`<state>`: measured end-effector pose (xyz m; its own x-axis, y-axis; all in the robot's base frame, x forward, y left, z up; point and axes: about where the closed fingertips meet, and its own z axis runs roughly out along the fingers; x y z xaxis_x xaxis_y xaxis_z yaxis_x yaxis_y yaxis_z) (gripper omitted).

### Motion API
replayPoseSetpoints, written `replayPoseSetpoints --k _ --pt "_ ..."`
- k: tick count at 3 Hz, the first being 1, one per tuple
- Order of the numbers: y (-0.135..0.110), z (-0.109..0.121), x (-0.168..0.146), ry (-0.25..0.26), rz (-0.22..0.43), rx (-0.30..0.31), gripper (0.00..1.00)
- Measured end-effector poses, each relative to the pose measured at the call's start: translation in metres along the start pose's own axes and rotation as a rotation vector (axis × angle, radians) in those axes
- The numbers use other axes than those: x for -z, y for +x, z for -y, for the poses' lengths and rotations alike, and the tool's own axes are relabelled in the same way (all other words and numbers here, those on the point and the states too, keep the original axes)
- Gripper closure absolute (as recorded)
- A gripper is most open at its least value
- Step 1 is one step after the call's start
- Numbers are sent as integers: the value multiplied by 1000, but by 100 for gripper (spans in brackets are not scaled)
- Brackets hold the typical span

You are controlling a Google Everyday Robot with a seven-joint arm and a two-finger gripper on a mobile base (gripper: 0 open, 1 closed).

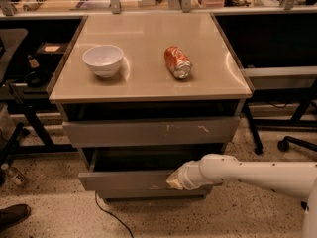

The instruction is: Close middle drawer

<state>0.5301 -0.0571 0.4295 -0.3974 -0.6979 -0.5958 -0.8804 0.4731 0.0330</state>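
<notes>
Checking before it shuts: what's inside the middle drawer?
Only bare tray shows in the middle drawer; the rest hides under the scratched drawer. The claw is at its front.

**Most likely a robotics lab or workshop**

Cluttered workbenches point(74, 5) line the back. 1 office-chair base point(290, 142) stands on speckled floor point(49, 209). A cable point(111, 214) trails below the drawer cabinet point(143, 78), and the robot's gripper point(174, 180) is at the middle drawer point(124, 181) front.

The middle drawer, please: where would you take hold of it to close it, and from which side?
The middle drawer has a flat front with no handle, so there is little to grip. It stands pulled out, so probably press its front face squarely from the front, near the centre. The gripper is at that front, right of centre.
</notes>
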Motion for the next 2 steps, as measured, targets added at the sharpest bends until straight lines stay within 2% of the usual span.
replayPoseSetpoints --k 1,2 --pt "0 0 0 0 0 0 82" --pt "0 0 0 0 0 0 59"
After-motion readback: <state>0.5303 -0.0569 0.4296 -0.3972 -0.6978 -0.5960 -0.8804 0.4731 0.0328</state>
